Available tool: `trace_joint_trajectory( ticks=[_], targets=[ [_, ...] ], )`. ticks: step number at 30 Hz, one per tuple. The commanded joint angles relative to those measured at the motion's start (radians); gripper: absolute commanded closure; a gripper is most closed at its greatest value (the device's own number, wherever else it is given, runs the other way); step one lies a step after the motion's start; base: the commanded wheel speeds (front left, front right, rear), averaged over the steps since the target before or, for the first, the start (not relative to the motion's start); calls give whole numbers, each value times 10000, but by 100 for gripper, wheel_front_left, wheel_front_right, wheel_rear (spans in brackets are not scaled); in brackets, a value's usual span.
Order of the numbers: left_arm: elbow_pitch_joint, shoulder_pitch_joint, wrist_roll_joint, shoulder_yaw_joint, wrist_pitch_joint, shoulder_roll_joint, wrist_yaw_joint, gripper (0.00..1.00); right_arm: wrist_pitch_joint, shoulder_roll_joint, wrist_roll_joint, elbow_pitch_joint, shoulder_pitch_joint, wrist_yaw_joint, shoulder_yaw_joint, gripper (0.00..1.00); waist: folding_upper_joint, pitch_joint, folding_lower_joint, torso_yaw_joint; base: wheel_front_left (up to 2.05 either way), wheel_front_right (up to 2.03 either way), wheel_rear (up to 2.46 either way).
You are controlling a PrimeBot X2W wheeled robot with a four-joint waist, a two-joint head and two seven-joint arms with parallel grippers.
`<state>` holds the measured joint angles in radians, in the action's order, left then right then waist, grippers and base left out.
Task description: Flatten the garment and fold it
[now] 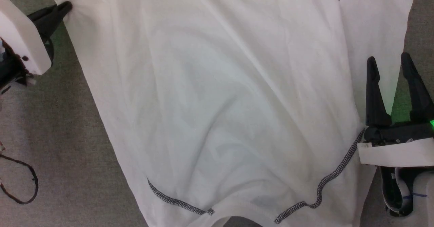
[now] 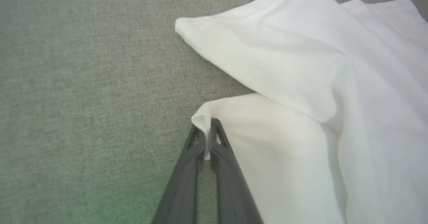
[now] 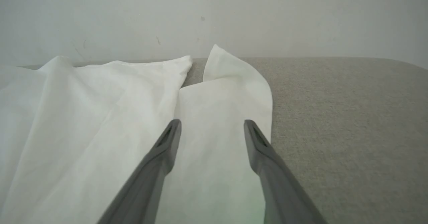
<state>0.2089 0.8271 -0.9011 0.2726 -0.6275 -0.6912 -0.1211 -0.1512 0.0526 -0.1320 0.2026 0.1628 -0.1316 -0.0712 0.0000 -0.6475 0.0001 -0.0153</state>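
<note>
Garment is spread, creased, over the grey surface toward its far edge. Flattening is judged underway. One sleeve end is pinched by the left gripper. The right gripper is parted over the other sleeve. An outward tug is needed next.

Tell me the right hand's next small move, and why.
Probably lower the open right hand and close it on the sleeve seen between its fingers. The left hand pinches a corner of the shirt on the other side, and wrinkles cross the body, so pulling both sides apart should flatten it.
</note>
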Motion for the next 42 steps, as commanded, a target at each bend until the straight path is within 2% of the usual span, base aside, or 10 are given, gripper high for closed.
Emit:
trace_joint_trajectory(
  ticks=[1,6,12,17,22,27,35,42],
  targets=[
    [97,-119,-33,32,60,70,20,100,-4,-24,37,18,147,9,-23,0,0,81,-1,48,0,0,0],
    [142,-245,-73,-179,855,179,-11,100,-74,-24,-26,-179,205,9,19,0,0,548,-1,128,0,0,0],
    [-8,-972,-462,-505,1982,383,-55,100,-224,-24,-244,-576,2,9,-82,0,0,1616,-1,285,0,0,0],
    [-415,-2136,-738,-907,2767,109,-74,100,-310,-24,-475,-906,-414,9,-246,0,0,2653,-1,514,0,0,0],
    [-916,-3562,-1147,-1767,3361,-395,-26,100,-295,-24,-623,-1126,-840,9,-364,0,0,3489,-1,778,0,0,0],
    [-1559,-5175,-1544,-2886,3974,-711,286,100,-236,-24,-729,-1214,-1195,9,-490,0,0,4126,-1,992,0,0,0],
    [-2492,-7852,-2136,-4614,4774,-551,820,100,-156,-24,-901,-1272,-1744,9,-650,0,0,4905,-1,1168,0,0,0],
    [-3160,-9416,-2372,-5630,5134,-326,961,100,-111,-24,-997,-1238,-2038,9,-772,0,0,5197,-1,1193,0,0,0]
  ],
)
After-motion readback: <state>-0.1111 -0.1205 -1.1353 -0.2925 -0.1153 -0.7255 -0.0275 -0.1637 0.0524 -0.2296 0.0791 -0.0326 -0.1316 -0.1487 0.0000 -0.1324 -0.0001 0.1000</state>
